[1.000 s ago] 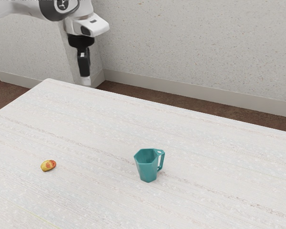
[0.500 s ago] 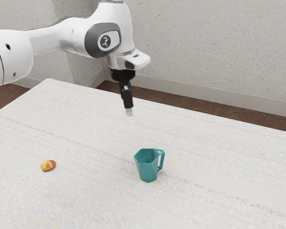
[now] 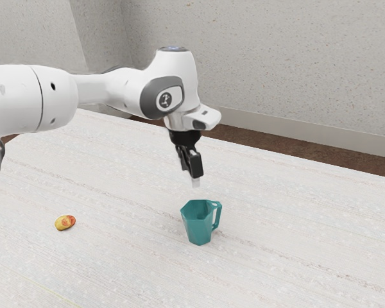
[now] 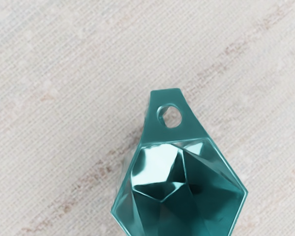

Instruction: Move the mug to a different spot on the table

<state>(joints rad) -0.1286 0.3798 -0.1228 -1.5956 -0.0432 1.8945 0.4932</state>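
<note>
The claw (image 3: 195,182) hangs just above the upright mug (image 3: 201,222) — likely lining up a rim grasp — released or clenched, I cannot tell.

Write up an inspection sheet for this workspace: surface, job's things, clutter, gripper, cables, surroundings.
Surface: table, pale with a streaked grain, level.
Job's things: mug, teal and faceted, stands upright on the table with its handle toward the exterior view's right; the wrist view shows it empty.
Clutter: one small yellow-and-red object lies on the table, well apart from the mug, toward the exterior view's left.
Gripper: gripper points down and hangs just above the mug's rim, not touching it.
Cables: nothing seen.
Surroundings: speckled grey wall, pale baseboard, brown floor.
</note>
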